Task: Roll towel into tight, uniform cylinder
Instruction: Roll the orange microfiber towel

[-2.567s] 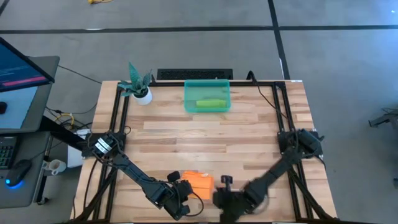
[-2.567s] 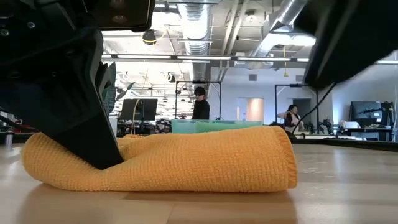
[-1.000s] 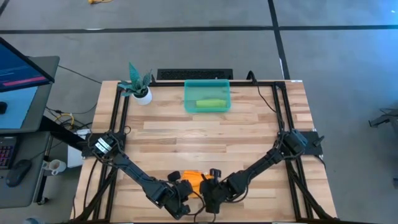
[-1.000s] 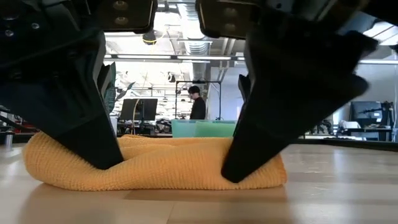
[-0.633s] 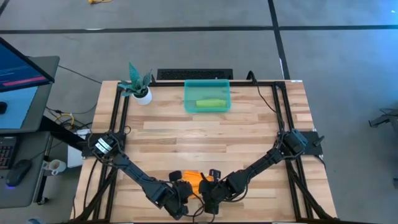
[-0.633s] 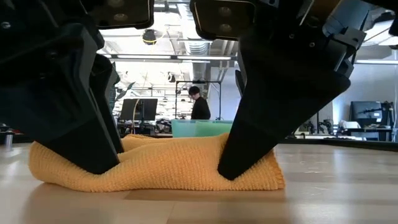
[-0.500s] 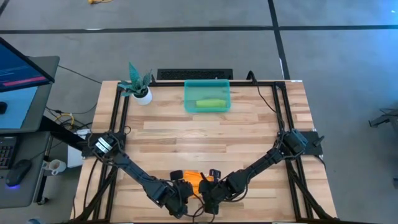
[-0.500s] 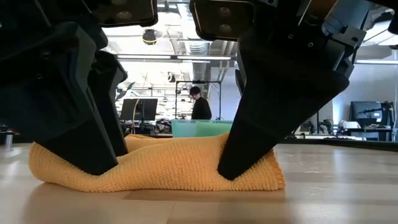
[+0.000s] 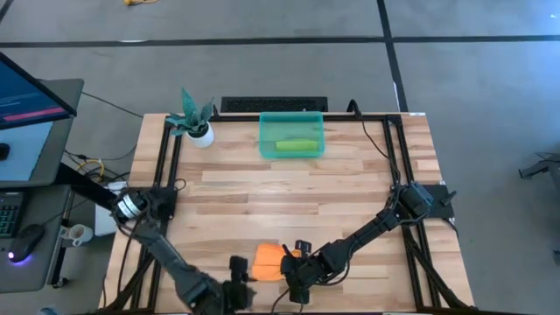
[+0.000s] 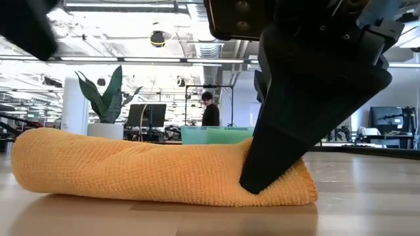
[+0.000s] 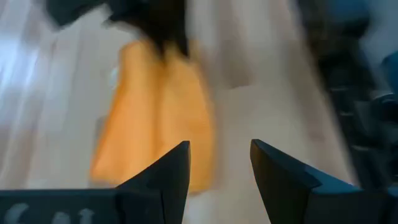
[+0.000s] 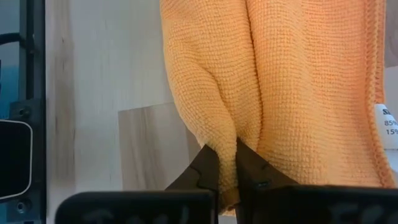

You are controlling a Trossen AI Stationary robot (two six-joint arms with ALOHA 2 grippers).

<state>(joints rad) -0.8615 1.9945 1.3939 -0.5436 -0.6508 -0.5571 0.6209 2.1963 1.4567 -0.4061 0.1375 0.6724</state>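
Pinching towel [image 12: 273,93] edge: right gripper [image 12: 227,163] | left gripper [image 11: 217,155] apart, open

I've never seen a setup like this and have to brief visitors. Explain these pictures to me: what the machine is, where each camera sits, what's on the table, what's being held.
This is a robot with two dark arms at a wooden table, each ending in a two-finger gripper.

One camera looks straight down from above, one sits level with the table top, and one rides on each wrist.

Near the front edge lies an orange towel, partly rolled. The right gripper is pinched shut on a fold of it; the table-level view shows the same grip. The left gripper is open and clear of the towel, holding nothing.

At the back stand a small potted plant and a green bin with something green inside. A person shows in the room behind.
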